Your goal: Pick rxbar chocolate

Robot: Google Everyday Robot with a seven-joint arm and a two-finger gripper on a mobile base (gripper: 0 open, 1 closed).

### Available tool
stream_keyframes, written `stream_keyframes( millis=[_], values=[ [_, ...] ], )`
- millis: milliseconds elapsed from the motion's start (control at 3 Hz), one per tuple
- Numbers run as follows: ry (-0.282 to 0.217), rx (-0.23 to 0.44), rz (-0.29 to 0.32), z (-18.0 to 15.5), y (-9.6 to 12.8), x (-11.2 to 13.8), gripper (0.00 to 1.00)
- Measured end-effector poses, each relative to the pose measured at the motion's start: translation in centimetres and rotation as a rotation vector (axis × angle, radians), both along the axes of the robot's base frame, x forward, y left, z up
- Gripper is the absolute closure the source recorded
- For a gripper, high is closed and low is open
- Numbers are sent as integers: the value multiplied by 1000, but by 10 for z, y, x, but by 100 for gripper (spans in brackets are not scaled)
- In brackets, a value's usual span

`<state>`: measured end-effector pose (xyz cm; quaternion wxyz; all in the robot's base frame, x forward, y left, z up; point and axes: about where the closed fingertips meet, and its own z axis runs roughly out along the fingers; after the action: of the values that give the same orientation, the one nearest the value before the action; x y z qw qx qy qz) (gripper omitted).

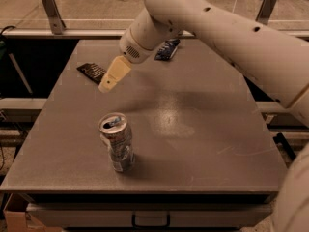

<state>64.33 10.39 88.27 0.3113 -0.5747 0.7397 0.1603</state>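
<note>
The rxbar chocolate [92, 72] is a flat dark bar lying on the grey table [203, 129] at the far left. My gripper [108, 84] hangs above the table just right of the bar's near end, its cream fingertips pointing down and to the left. It holds nothing. The white arm reaches in from the right across the table's back half.
A silver drink can [116, 141] stands upright at the front left of the table. A crumpled blue wrapper packet [167, 49] lies at the back centre, partly behind the arm. Metal rails run behind the table, and a drawer handle shows at the front edge.
</note>
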Motion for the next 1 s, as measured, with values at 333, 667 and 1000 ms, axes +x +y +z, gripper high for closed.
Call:
stream_keyframes(
  millis=[333, 667, 1000],
  values=[
    [36, 88, -23, -4, 42, 15, 0],
    [63, 136, -47, -18, 73, 22, 0],
    [82, 155, -93, -35, 84, 36, 17]
  ],
)
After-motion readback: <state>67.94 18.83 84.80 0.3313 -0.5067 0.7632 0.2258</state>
